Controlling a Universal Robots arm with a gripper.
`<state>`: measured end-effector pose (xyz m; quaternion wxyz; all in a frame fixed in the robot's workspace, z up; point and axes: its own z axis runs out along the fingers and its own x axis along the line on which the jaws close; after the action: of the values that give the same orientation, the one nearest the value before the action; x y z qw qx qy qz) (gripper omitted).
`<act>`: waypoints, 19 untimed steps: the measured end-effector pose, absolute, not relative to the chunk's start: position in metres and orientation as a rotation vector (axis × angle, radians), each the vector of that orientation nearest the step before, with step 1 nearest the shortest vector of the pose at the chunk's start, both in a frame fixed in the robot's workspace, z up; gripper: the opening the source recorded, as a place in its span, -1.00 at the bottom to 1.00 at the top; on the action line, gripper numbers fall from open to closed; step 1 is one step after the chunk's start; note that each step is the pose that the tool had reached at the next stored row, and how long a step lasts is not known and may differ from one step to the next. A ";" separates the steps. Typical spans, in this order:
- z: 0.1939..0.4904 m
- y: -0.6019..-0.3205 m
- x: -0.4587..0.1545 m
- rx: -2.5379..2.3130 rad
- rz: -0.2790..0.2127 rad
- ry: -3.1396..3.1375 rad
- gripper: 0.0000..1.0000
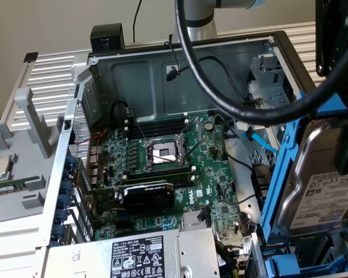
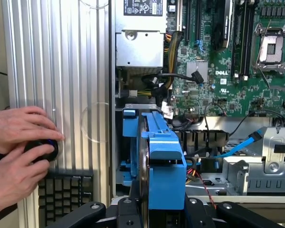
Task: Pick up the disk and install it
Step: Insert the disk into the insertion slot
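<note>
gripper (image 2: 156,209) | clamped on disk (image 1: 319,191) | disk on edge, long axis straight out from jaws, over case (image 1: 133,75) edge

We saw an electronics lab or workshop: an open computer case (image 1: 139,72) with a bare motherboard (image 1: 214,165) lay below the gripper (image 2: 159,213) on a ribbed metal bench (image 2: 61,71).

Gripper (image 2: 164,211) hangs from above, jaws clamped; arm (image 1: 194,17) stands upright.
</note>
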<state>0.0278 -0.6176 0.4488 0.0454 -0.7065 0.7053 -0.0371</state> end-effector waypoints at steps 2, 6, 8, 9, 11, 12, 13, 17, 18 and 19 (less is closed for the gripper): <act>0.449 -0.618 0.028 -2.154 -0.119 2.150 -0.26; 0.449 -0.618 0.028 -2.151 -0.125 2.147 -0.26; 0.448 -0.618 0.028 -2.151 -0.124 2.147 -0.26; 0.448 -0.618 0.028 -2.151 -0.124 2.148 -0.26; 0.447 -0.618 0.028 -2.152 -0.123 2.148 -0.26; 0.447 -0.618 0.028 -2.152 -0.123 2.148 -0.26; 0.447 -0.618 0.028 -2.152 -0.123 2.148 -0.26; 0.446 -0.618 0.028 -2.153 -0.121 2.149 -0.26; 0.446 -0.618 0.028 -2.153 -0.121 2.149 -0.26; 0.445 -0.618 0.028 -2.153 -0.121 2.149 -0.26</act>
<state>0.0278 -0.6175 0.4453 0.0484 -0.7064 0.7051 -0.0396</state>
